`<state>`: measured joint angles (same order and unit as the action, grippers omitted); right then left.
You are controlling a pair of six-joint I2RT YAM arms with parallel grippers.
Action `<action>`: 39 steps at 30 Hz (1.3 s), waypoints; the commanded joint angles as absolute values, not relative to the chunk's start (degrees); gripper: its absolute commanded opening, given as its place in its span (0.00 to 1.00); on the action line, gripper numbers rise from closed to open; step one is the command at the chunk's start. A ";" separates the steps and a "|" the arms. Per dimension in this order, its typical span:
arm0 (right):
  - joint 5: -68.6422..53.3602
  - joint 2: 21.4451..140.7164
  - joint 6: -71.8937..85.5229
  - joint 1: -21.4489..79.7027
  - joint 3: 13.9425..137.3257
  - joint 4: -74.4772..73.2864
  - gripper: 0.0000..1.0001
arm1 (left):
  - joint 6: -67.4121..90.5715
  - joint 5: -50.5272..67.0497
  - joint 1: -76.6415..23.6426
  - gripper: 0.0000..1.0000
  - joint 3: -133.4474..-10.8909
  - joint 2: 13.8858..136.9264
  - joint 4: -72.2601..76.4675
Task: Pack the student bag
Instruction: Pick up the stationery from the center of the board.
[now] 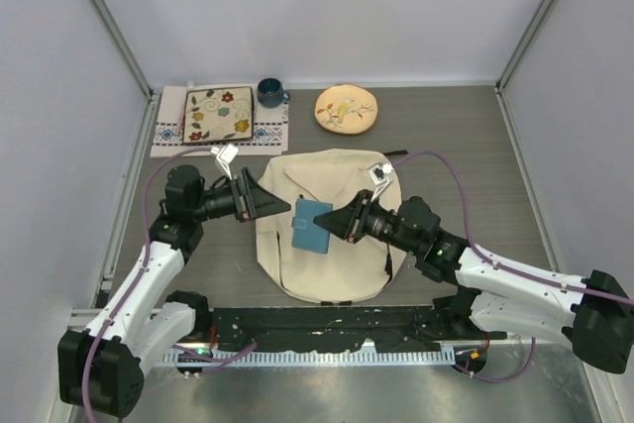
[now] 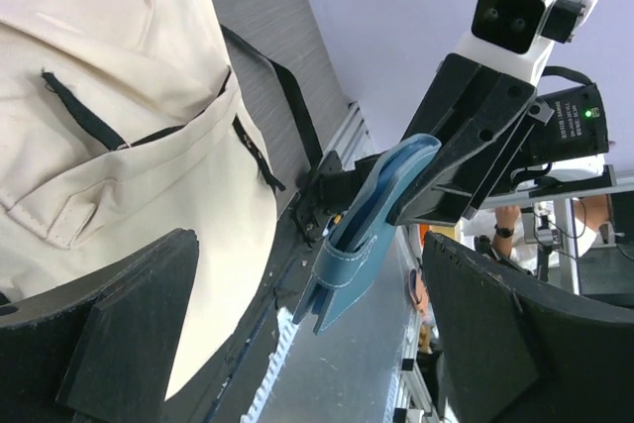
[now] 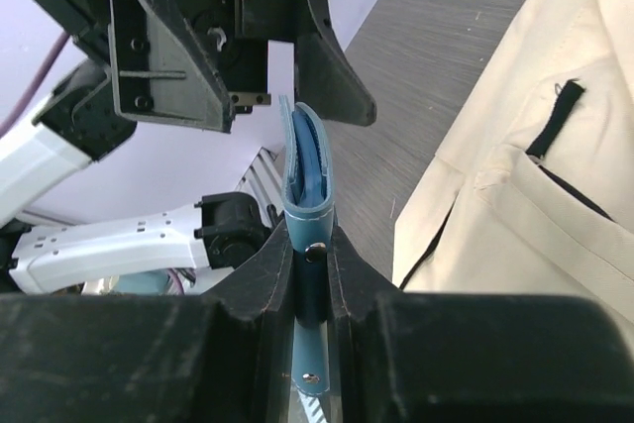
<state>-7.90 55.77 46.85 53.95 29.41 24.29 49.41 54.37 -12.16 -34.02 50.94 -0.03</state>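
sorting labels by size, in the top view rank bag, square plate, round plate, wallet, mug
1. bag
2. square plate and round plate, about alike
3. wallet, held up nearer the camera, so unsure
4. mug

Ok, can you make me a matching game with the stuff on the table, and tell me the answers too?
Things:
1. wallet
2. mug
3. left hand
4. bag

Places or states:
A. open, holding nothing
B. at the back of the table, beside the square plate
C. cream, lying flat in the middle of the table
D. blue, pinched in the right hand

Pairs: 1-D, 2-B, 3-A, 4-C
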 commanded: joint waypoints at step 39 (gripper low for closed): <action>-1.49 52.91 53.09 54.23 26.72 33.22 0.19 | 59.59 49.04 -24.08 0.03 -30.85 53.88 23.55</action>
